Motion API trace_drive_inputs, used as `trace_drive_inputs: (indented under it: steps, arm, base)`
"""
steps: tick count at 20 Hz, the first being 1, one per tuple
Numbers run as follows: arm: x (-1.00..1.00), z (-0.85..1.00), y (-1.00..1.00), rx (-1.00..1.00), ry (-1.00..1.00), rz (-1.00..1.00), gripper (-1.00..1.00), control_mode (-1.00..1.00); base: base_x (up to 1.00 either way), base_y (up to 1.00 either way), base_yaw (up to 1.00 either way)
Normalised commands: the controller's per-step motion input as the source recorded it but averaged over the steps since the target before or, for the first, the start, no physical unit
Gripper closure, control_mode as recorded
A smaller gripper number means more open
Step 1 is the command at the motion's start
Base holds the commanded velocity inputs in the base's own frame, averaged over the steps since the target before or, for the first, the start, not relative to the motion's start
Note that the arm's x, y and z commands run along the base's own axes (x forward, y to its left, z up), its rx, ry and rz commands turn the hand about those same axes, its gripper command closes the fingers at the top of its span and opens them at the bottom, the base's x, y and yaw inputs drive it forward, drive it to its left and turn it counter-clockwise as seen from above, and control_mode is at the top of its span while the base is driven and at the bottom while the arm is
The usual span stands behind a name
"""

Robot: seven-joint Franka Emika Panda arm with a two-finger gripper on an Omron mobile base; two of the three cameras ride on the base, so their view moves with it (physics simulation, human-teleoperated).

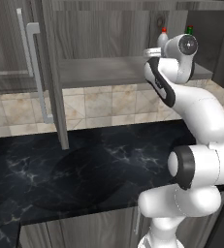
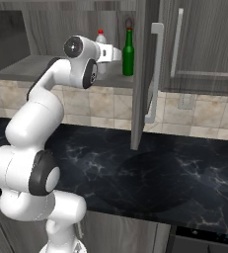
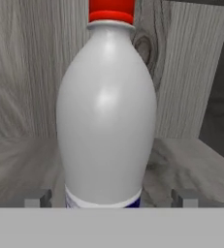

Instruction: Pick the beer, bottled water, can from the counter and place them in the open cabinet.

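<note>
Bottled water [image 3: 106,111] upright on the shelf of the open cabinet [image 1: 104,71], close before the hand camera, red cap at the top edge, pale label with a dark band at the foot. End effector [image 3: 111,197] reached into the cabinet, its two fingertips [image 3: 38,197] set wide on either side of the bottle's middle, clear of its sides as far as can be seen; spread apart, gripping nothing. Same bottle visible from the left base camera [image 1: 162,37] as a white shoulder and red cap behind the arm's wrist, and from the right base camera [image 2: 101,37] just above the wrist.

Beer [image 2: 129,52] upright on the same shelf, just beside the bottled water, on its side toward the cabinet door, apart from it; dark green, narrow neck. From the left base camera only its top [image 1: 189,30] peeking over the wrist joint.

Cabinet door swung out edge-on toward the cameras, long silver bar handle [image 2: 155,74] vertical on it. Tiled backsplash [image 1: 99,104] below the shelf. Bench [image 1: 84,169] black with white veins, grey wood-grain panels beneath its front edge. Arm raised from the base, elbow bent, forearm reaching up to shelf height.
</note>
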Motion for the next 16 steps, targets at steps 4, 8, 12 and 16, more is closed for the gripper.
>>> trace_drive_inputs:
  steps: [4, 8, 12, 16]
  arm:
    - [-0.21, 0.00, 0.01, 0.00, 0.00, 0.00, -1.00, -1.00]
    - [-0.50, 0.00, 0.03, 0.00, 0.00, 0.00, -1.00, -1.00]
    - [-0.63, 0.00, 0.02, 0.00, 0.00, 0.00, -1.00, -1.00]
    - [-0.75, 0.00, 0.01, 0.00, 0.00, 0.00, -1.00, -1.00]
  base:
    - [0.00, 0.00, 0.00]
    - [0.00, 0.00, 0.00]
    - [0.00, 0.00, 0.00]
    - [0.00, 0.00, 0.00]
